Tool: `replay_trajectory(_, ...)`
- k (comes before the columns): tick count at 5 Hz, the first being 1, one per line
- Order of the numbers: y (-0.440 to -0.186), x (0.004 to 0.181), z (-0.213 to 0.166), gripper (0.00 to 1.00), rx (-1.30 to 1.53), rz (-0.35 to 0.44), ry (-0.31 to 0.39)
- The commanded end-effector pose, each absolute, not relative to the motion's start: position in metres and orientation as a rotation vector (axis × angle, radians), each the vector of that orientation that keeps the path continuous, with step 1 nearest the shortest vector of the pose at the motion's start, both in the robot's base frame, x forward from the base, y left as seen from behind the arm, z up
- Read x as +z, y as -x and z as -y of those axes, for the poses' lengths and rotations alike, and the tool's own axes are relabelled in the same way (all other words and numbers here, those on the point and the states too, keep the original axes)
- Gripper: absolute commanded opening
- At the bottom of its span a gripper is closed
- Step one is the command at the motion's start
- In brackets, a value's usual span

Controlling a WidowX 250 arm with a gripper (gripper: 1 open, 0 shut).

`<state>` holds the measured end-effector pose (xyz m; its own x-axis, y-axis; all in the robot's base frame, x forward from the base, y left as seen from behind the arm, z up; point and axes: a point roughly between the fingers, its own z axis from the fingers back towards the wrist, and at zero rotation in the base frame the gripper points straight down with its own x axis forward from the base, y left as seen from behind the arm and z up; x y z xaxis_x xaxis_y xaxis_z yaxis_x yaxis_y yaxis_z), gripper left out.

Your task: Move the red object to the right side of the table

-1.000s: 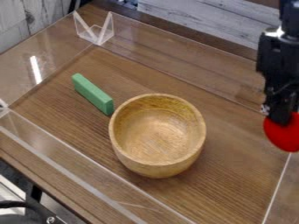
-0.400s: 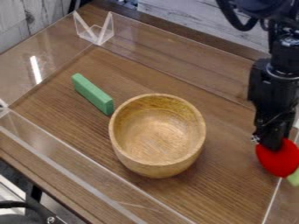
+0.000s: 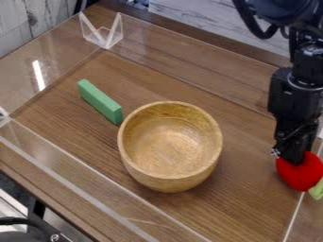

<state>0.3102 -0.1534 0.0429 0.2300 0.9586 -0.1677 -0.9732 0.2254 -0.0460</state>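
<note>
The red object (image 3: 300,172), a small rounded toy with a green bit at its lower right, sits low at the right side of the wood-grain table (image 3: 76,128), close to the clear right wall. My gripper (image 3: 296,151) points straight down from the black arm and is shut on the top of the red object. The fingertips are dark and partly merge with the toy, so whether the toy rests on the tabletop or hangs just above it is unclear.
A wooden bowl (image 3: 171,145) stands in the middle, left of the gripper. A green rectangular block (image 3: 100,100) lies to the bowl's upper left. A clear acrylic stand (image 3: 101,30) is at the back left. Low clear walls (image 3: 297,213) edge the table.
The gripper has come down with the red object, from about bowl-rim height to just above the tabletop near the right wall. Over the last half second it has barely moved.
</note>
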Motion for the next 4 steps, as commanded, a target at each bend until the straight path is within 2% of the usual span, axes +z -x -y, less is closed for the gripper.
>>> replay_trajectory(1, -0.323, 0.057, 0.159, 0.00, 1.288, -0.073, 0.215)
replay_trajectory(3, -0.332, 0.073, 0.156, 0.00, 1.269, -0.047, 0.233)
replay_trajectory(4, -0.331, 0.070, 0.154, 0.00, 1.288, -0.029, 0.237)
